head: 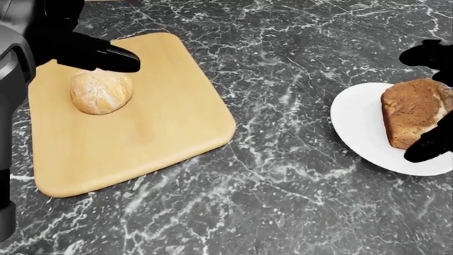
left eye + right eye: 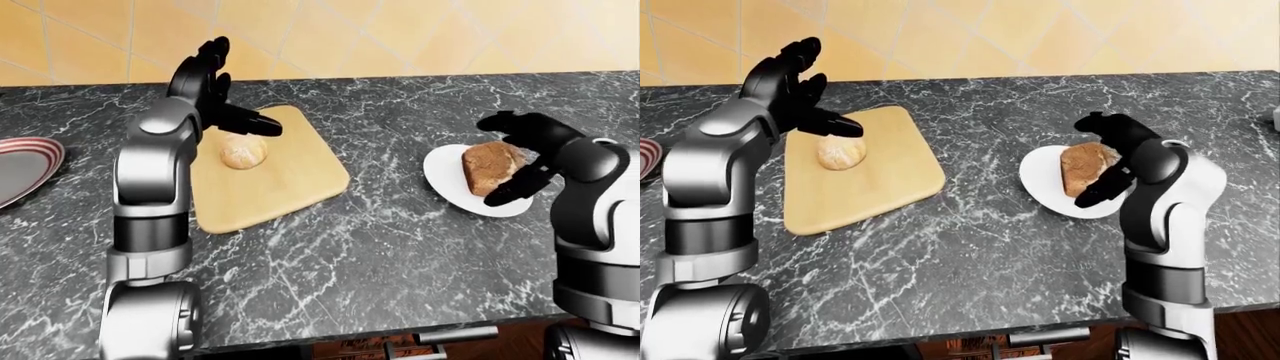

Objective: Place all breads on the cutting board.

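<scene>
Right hand point(image 2: 522, 154) cupped about brown loaf point(image 1: 414, 111) on white plate point(image 1: 357, 127), fingers spread, not gripping.
Cutting board point(image 1: 148, 127) well off toward view's left, round roll point(image 1: 100, 92) already there beneath open, empty left hand point(image 2: 215, 94).

Counter point(image 1: 283, 202): dark grey, white marble veining.
Board point(image 1: 142, 143): pale honey wood, faint grain.
Roll point(image 1: 100, 92): golden tan, floury white dusting.
Loaf point(image 1: 414, 111): mottled mid-brown crust, lighter beige side.
Plate point(image 1: 357, 127): plain white.
Dish point(image 2: 25, 166): grey centre, red-and-white striped rim.
Wall point(image 2: 400, 34): orange-yellow tiles, pale grout.
Arms point(image 2: 152, 187): silver-grey; 2 hands black.
</scene>
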Controlling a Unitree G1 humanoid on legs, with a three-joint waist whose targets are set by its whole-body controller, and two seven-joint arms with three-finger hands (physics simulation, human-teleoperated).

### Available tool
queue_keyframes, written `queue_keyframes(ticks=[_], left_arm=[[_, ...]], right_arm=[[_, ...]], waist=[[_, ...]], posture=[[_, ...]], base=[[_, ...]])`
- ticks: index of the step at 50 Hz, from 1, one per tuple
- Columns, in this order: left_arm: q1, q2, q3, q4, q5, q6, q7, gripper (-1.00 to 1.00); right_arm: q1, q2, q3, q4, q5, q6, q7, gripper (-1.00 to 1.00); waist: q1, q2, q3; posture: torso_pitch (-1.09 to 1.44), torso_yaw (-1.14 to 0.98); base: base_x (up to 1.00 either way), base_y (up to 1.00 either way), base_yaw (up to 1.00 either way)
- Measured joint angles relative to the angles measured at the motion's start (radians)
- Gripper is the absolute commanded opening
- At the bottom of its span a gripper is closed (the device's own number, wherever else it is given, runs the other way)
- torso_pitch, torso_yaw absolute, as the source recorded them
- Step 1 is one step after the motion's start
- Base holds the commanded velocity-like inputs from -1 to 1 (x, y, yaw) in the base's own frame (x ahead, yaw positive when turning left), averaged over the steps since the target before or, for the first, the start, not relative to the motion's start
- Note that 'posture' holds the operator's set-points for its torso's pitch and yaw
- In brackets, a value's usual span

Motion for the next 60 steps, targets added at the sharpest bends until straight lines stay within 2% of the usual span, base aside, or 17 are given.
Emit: queue_keyframes(ticks=[8, 9, 17, 18, 27, 30, 32, 35, 43, 52, 55, 60], left_arm=[[0.000, 0.000, 0.001, -0.002, -0.002, 0.000, 0.001, 1.00], [0.003, -0.001, 0.001, -0.006, -0.002, 0.000, 0.001, 1.00], [0.007, -0.005, -0.002, -0.005, -0.003, 0.001, 0.004, 1.00], [0.006, -0.005, -0.002, -0.004, -0.003, 0.000, 0.004, 1.00], [0.004, -0.006, -0.002, -0.005, -0.005, 0.001, 0.006, 1.00], [0.001, -0.006, 0.000, -0.004, -0.006, 0.000, 0.008, 1.00], [0.003, -0.007, -0.001, -0.006, -0.007, -0.002, 0.009, 1.00], [0.007, -0.008, -0.003, -0.009, -0.008, 0.000, 0.009, 1.00], [0.009, -0.007, -0.002, -0.010, -0.009, 0.002, 0.009, 1.00], [0.012, -0.011, -0.004, -0.014, -0.010, 0.003, 0.011, 1.00], [0.007, -0.007, -0.002, -0.018, -0.010, 0.010, 0.010, 1.00], [-0.007, -0.003, 0.001, -0.013, -0.012, 0.016, 0.012, 1.00]], right_arm=[[0.004, 0.005, 0.000, 0.001, -0.003, -0.004, -0.002, 0.51], [0.005, 0.004, -0.001, 0.001, -0.003, -0.006, -0.004, 0.42], [0.005, -0.002, -0.003, -0.002, -0.011, -0.019, -0.009, 0.37], [0.004, -0.002, -0.002, 0.004, -0.010, -0.025, -0.013, 0.29], [-0.010, -0.009, 0.007, 0.038, -0.019, -0.060, -0.034, 0.25], [-0.016, -0.011, 0.011, 0.046, -0.026, -0.077, -0.037, 0.17], [-0.028, -0.014, 0.012, 0.057, -0.031, -0.083, -0.035, 0.17], [-0.040, -0.016, 0.009, 0.056, -0.039, -0.081, -0.032, 0.01], [-0.093, -0.019, 0.020, 0.093, -0.042, -0.075, -0.029, 0.02], [-0.173, -0.045, 0.028, 0.115, -0.042, -0.067, -0.009, -0.07], [-0.204, -0.052, 0.034, 0.137, -0.043, -0.067, -0.002, -0.20], [-0.268, -0.045, 0.050, 0.166, -0.054, -0.060, 0.008, -0.22]], waist=[[0.001, -0.001, -0.001], [0.001, -0.001, -0.001], [0.001, -0.001, 0.000], [0.000, -0.002, -0.001], [0.001, -0.002, 0.000], [0.001, -0.001, 0.000], [0.001, 0.000, 0.001], [0.001, 0.001, 0.001], [0.000, 0.002, 0.003], [0.000, 0.001, 0.003], [-0.001, 0.002, 0.005], [-0.003, 0.005, 0.006]], posture=[[0.00, 0.00], [0.00, 0.00], [0.00, 0.00], [0.00, 0.00], [0.00, 0.00], [0.00, 0.00], [0.00, 0.00], [0.00, 0.00], [0.00, 0.00], [0.00, 0.00], [0.00, 0.00], [0.00, 0.00]], base=[[0.00, 0.00, 0.00], [0.00, 0.00, 0.00], [0.00, 0.00, 0.00], [0.00, 0.00, 0.00], [0.00, 0.00, 0.00], [0.00, 0.00, 0.00], [0.00, 0.00, 0.00], [0.00, 0.00, 0.00], [0.00, 0.00, 0.00], [0.00, 0.00, 0.00], [0.00, 0.00, 0.00], [0.00, 0.00, 0.00]])
